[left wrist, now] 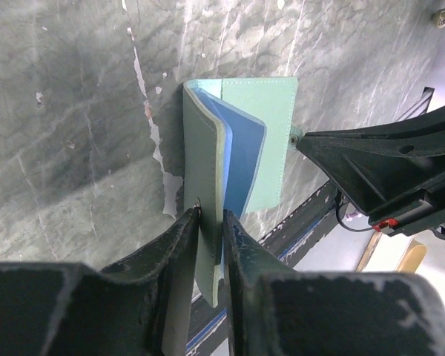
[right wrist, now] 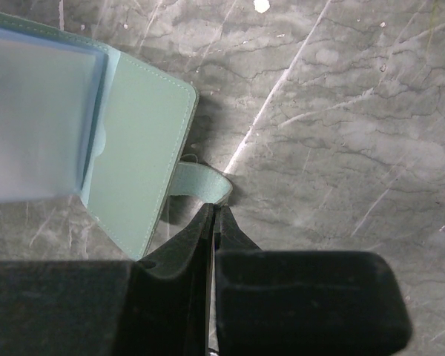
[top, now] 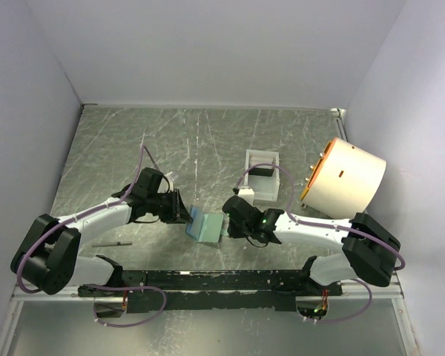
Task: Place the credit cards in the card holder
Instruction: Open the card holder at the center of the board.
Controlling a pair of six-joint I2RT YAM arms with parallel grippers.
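The sage-green card holder [top: 206, 225] stands half open on the table between my two grippers, its pale blue inside showing. My left gripper [top: 184, 211] is shut on one green cover [left wrist: 202, 170], with the blue inner leaf [left wrist: 245, 156] spread away from it. My right gripper [top: 228, 217] is shut, and its tips [right wrist: 215, 210] pinch the end of the holder's snap strap [right wrist: 204, 184]. The other cover [right wrist: 133, 141] stands at a slant by the right fingers. I cannot make out any credit card for sure. A dark shape lies in the white tray [top: 261, 172].
The white rectangular tray [top: 271, 157] stands behind the right gripper. A large white cylinder with an orange rim [top: 345, 178] lies at the right. A thin dark item [top: 113, 243] lies on the table near the left arm. The black rail [top: 208, 280] runs along the near edge.
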